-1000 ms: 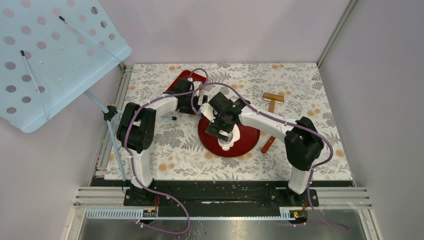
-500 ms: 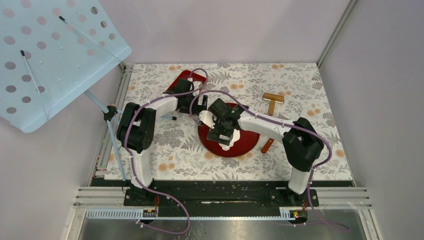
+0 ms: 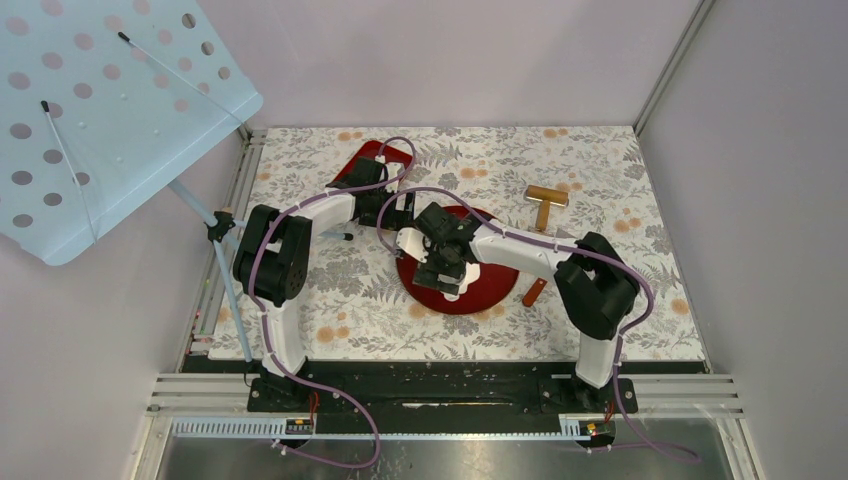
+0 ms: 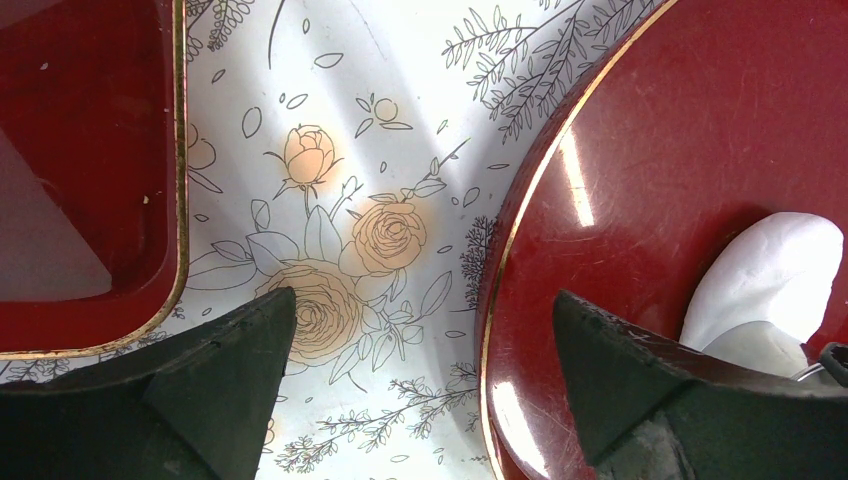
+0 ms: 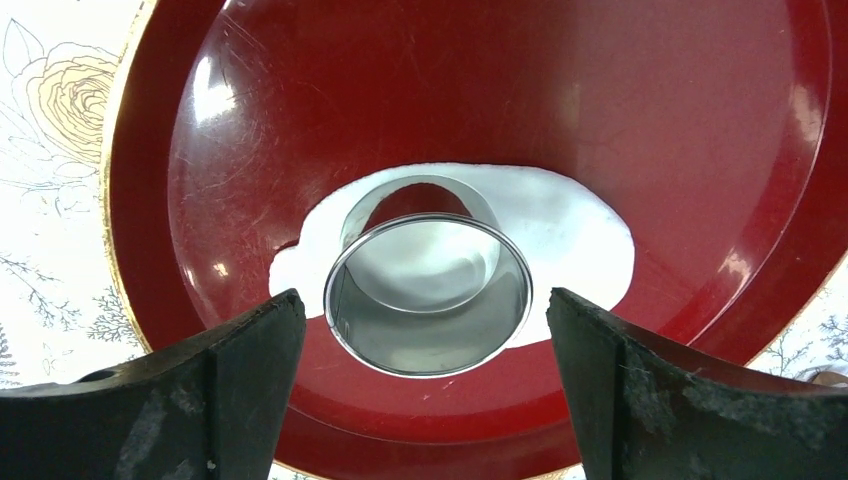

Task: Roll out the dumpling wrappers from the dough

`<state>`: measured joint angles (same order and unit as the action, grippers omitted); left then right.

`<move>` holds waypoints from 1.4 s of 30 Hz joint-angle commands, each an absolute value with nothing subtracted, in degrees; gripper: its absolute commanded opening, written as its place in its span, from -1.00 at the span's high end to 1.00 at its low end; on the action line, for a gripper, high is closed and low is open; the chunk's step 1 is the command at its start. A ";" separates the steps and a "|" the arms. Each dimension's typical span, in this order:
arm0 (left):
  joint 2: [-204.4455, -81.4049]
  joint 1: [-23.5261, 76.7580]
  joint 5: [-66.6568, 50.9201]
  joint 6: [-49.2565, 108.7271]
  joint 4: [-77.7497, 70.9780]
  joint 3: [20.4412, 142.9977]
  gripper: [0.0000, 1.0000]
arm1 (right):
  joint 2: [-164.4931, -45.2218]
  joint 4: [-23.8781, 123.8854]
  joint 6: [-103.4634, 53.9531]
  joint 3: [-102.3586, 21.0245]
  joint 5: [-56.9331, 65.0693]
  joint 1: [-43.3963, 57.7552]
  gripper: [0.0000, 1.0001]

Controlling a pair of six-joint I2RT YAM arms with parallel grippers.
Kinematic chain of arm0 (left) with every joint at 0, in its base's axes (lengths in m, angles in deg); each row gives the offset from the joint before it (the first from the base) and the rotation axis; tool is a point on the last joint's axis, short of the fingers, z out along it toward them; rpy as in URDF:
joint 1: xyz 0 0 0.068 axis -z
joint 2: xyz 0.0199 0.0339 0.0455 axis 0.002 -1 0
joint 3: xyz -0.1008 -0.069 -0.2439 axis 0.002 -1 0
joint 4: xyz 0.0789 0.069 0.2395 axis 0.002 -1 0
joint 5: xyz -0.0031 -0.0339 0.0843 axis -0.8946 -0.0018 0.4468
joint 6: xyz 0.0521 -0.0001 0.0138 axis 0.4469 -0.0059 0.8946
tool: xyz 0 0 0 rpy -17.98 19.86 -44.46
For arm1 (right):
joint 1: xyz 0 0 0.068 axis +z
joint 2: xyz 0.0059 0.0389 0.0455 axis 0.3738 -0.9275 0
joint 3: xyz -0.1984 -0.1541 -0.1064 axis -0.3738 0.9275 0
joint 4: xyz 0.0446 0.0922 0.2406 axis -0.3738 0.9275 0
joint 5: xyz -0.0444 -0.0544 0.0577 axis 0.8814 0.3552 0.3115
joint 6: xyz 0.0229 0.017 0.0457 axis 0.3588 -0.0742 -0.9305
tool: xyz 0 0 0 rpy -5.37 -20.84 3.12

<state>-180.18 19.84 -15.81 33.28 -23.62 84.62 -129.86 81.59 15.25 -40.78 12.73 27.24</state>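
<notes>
Straddled the ring cutter on the dough sheet from directly above, right gripper spread; parked left gripper, also spread, at the plate's far-left rim.

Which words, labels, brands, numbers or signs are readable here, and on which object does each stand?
No text can be read.
The red plate, white dough, metal ring and floral tablecloth carry no writing.
The small box at the left arm's base is too small to judge.
</notes>
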 commanded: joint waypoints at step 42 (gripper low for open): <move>-179.27 18.89 -17.29 32.64 -25.44 83.12 -0.97 | -140.90 91.87 14.36 -47.62 11.89 26.77 -0.04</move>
<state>-180.18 19.49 -16.58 33.28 -23.49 84.53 -136.33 87.78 15.53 -47.05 13.62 27.15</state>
